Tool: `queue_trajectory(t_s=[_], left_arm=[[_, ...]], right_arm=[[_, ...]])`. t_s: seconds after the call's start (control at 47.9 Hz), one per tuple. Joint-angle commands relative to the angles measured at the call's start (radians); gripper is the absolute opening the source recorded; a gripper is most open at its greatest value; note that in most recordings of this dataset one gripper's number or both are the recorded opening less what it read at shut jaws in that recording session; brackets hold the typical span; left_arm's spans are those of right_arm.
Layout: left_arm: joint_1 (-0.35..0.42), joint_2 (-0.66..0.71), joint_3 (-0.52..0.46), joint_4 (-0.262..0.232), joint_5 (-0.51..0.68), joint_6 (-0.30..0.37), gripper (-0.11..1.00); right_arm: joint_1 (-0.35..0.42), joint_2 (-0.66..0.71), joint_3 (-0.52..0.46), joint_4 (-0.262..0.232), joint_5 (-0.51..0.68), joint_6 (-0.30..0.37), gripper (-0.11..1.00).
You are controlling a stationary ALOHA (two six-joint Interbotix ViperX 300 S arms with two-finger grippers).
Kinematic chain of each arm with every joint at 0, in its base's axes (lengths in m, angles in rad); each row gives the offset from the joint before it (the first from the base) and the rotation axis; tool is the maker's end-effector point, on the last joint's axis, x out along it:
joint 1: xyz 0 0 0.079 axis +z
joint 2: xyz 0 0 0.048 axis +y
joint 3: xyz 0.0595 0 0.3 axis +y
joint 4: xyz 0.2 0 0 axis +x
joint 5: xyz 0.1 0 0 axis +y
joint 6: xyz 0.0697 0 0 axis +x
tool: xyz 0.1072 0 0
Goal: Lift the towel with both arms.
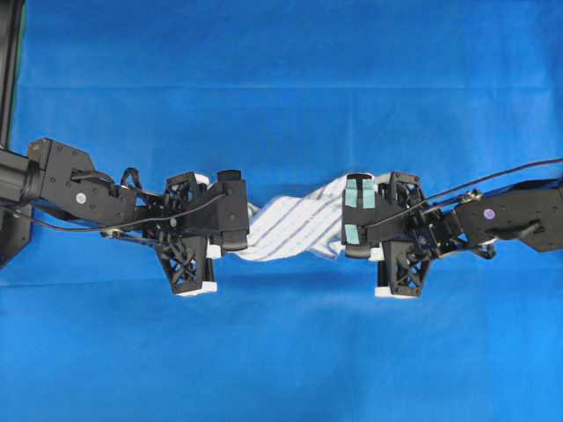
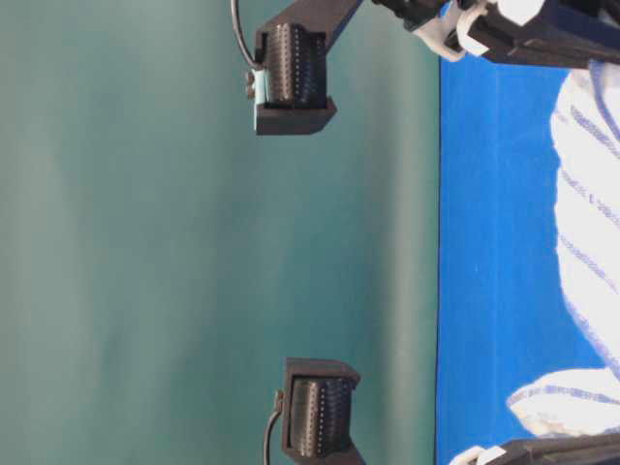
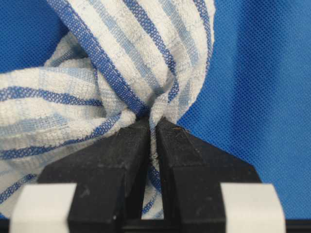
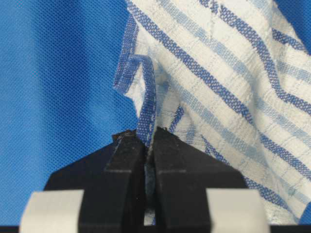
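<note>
Between the left hand point(image 1: 244, 230) and right hand point(image 1: 345, 221) the towel point(image 1: 295, 227) is stretched lengthwise, each end clamped in fully closed jaws; an even, simultaneous rise is judged necessary.

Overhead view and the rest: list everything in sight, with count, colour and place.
towel: one, white with blue and grey stripes, mid-table, stretched between both arms.
table covering: one, plain blue, under everything.
backdrop: one, green, behind the table in the table-level view.
left pincer: one, black fingers, shut on the towel's left end.
right pincer: one, black with pale green patches, shut on the towel's right end.
</note>
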Motion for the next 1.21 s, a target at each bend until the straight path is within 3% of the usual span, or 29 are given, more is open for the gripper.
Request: queue_trajectory(t_s=[0.0,0.292,0.668,1.189], left_arm=[[0.009,-0.029,-0.014,0.002,0.021,0.0,0.03],[0.014,-0.178,-0.069,0.003,0.127,0.003,0.03],[0.041,-0.428,-0.176,0.008,0.327,0.005,0.03],[0.087,-0.518,-0.365,0.011,0.518,0.006,0.03]], right_arm=[[0.0,-0.035,-0.018,-0.002,-0.005,-0.002,0.01],[0.0,-0.169,-0.023,-0.002,0.046,-0.002,0.01],[0.0,-0.413,-0.101,-0.003,0.307,-0.041,0.01],[0.0,-0.52,-0.359,-0.005,0.54,-0.227,0.01]])
